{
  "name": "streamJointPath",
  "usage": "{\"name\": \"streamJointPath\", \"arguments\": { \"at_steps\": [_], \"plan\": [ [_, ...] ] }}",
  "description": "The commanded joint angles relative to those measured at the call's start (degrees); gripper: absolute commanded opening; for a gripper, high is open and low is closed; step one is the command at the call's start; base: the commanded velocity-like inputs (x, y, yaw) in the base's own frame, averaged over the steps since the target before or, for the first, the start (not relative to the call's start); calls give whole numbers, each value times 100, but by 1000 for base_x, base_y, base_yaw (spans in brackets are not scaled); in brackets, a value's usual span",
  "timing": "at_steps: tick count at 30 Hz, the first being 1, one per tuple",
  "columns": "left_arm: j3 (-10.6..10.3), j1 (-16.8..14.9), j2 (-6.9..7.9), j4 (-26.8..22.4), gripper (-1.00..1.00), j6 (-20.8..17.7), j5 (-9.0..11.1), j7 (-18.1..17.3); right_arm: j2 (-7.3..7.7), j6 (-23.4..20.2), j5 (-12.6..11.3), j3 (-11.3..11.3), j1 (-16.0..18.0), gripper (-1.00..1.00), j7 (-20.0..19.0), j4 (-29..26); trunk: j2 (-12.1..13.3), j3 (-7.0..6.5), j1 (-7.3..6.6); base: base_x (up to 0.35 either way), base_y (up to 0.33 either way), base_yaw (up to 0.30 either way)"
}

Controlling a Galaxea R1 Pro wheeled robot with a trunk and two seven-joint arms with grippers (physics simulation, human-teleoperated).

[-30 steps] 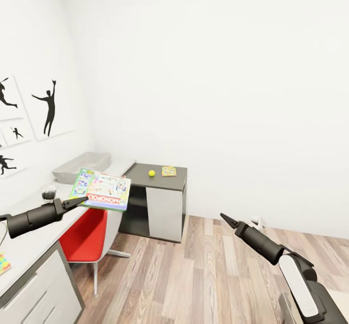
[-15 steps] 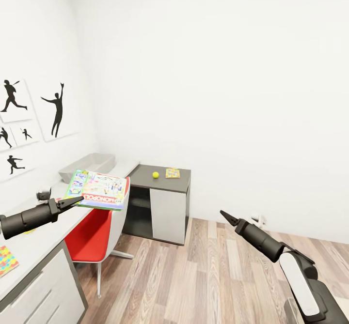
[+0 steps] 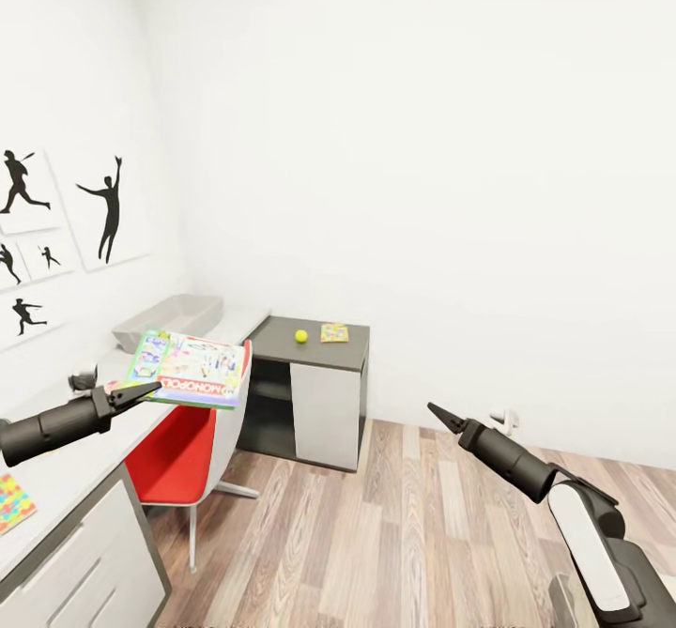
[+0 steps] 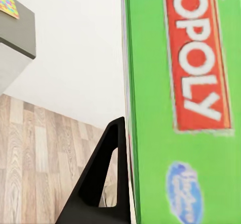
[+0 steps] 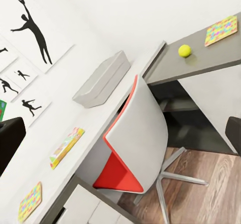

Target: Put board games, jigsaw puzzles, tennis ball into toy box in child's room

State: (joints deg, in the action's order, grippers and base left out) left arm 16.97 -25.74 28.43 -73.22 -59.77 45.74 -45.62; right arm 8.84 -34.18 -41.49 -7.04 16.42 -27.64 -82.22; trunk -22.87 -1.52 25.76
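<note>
The left gripper (image 3: 141, 390) pinches 1 green board game (image 3: 192, 368), held steeply tilted above the table (image 3: 70, 468) at 9 o'clock. The toy box (image 3: 167, 319), toward 10 o'clock, looks empty (interior partly hidden). The tennis ball (image 3: 300, 336) and puzzles (image 3: 333, 332) wait. The right gripper (image 3: 441, 413) looks open, carrying nothing.

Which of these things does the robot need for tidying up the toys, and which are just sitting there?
For the job:
green board game, held in the left gripper
toy box
tennis ball
jigsaw puzzles
table

Just there:
red chair
wall pictures
</note>
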Motion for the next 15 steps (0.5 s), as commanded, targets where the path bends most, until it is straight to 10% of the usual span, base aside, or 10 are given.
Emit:
{"name": "streamJointPath", "arguments": {
  "at_steps": [1, 15],
  "plan": [
    [6, -1, -8, 2, -100, -10, -26, -36, -2, -45, -34, -8, 2, 100, -6, -1, -5, 8, 2, 0, 0, 32],
    [6, 7, -64, 9, -100, 42, -73, 12, 3, -11, -20, -15, 5, 100, -317, 21, -5, 40, 2, 178, -146, 59]
  ]
}}
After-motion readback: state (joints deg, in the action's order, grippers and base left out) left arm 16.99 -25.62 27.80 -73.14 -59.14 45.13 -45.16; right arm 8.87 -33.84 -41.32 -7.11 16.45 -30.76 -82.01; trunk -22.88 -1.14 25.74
